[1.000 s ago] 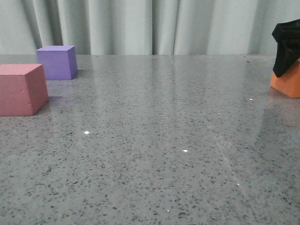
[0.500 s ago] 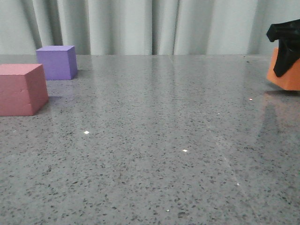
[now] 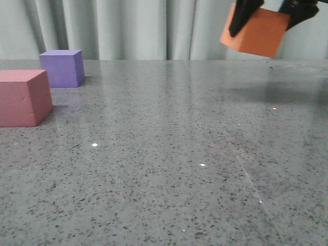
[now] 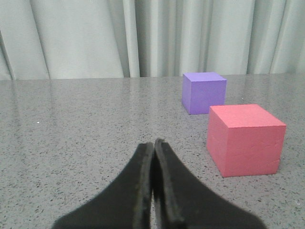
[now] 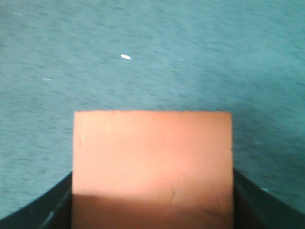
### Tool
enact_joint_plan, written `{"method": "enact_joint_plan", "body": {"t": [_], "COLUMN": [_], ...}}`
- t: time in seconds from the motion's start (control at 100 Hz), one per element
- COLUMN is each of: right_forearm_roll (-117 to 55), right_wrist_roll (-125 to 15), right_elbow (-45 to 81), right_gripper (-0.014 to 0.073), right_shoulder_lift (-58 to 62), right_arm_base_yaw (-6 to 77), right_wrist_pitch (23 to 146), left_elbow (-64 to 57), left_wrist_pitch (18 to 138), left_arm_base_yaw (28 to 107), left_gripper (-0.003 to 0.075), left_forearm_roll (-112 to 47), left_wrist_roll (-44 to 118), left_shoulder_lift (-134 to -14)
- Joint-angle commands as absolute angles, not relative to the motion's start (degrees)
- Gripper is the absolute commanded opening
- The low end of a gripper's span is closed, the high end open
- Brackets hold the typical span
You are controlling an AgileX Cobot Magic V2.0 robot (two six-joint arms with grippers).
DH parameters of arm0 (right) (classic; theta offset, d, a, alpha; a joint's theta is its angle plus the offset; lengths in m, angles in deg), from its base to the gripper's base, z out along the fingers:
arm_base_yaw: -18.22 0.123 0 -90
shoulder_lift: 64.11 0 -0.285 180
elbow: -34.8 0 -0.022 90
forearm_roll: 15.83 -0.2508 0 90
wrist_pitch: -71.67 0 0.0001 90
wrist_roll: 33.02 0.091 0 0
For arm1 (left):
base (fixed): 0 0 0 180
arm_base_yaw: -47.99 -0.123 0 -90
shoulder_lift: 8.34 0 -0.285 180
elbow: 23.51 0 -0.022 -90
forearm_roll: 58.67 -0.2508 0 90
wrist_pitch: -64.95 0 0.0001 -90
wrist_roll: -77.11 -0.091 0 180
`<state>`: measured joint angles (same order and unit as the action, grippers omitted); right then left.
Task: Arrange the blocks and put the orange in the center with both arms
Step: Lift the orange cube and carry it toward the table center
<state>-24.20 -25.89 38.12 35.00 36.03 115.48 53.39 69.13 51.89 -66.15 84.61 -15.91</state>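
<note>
The right gripper (image 3: 270, 13) holds the orange cube (image 3: 254, 31) clamped between its two dark fingers (image 3: 241, 15), lifted clear of the grey speckled table (image 3: 169, 154) and tilted, one lower corner dipping toward the table. In the front view the cube hangs at about 1 o'clock from the middle of the table, in front of the pale curtain (image 3: 143, 28), with a soft shadow on the surface beneath it. The right wrist view shows the orange cube (image 5: 152, 167) filling the span between the fingers (image 5: 38, 210), one on each side face, the table blurred below.

The pink-red cube (image 3: 23, 97) sits on the table at about 9 o'clock, at the frame's left edge. The purple cube (image 3: 62, 67) stands farther back, at about 10 o'clock, near the pink-red one but apart from it. Both rest flat and upright.

In the left wrist view the left gripper (image 4: 153, 145) has its fingers (image 4: 138, 186) pressed together with nothing between them, hovering low over the table. The pink-red cube (image 4: 245, 139) lies just beside its tips, and the purple cube (image 4: 204, 92) sits beyond that one.
</note>
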Motion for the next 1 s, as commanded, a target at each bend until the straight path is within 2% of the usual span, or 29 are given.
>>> {"method": "enact_joint_plan", "body": {"t": [0.0,0.42,0.62,0.99], "right_forearm_roll": [-23.93,5.94,7.18,7.18], "right_wrist_roll": [-22.25,14.77,17.62,17.67], "right_elbow": [41.33,50.99,54.67,56.07], "right_gripper": [0.0278,0.0278,0.0278,0.0278], "right_shoulder_lift": [33.67,44.53,48.81,52.66], "right_arm_base_yaw": [39.07,55.08,58.62,58.88], "right_wrist_pitch": [111.57,116.78,117.28,118.01], "left_elbow": [56.55,56.55,56.55,56.55], "left_wrist_pitch": [63.93,63.93,63.93,63.93], "left_arm_base_yaw": [52.21,52.21,52.21,52.21], "left_gripper": [-0.0019,-0.0019,-0.0019,-0.0019], "left_forearm_roll": [-66.14,-66.14,-66.14,-66.14], "left_wrist_roll": [85.08,85.08,85.08,85.08], "left_shoulder_lift": [-13.96,-13.96,-13.96,-13.96]}}
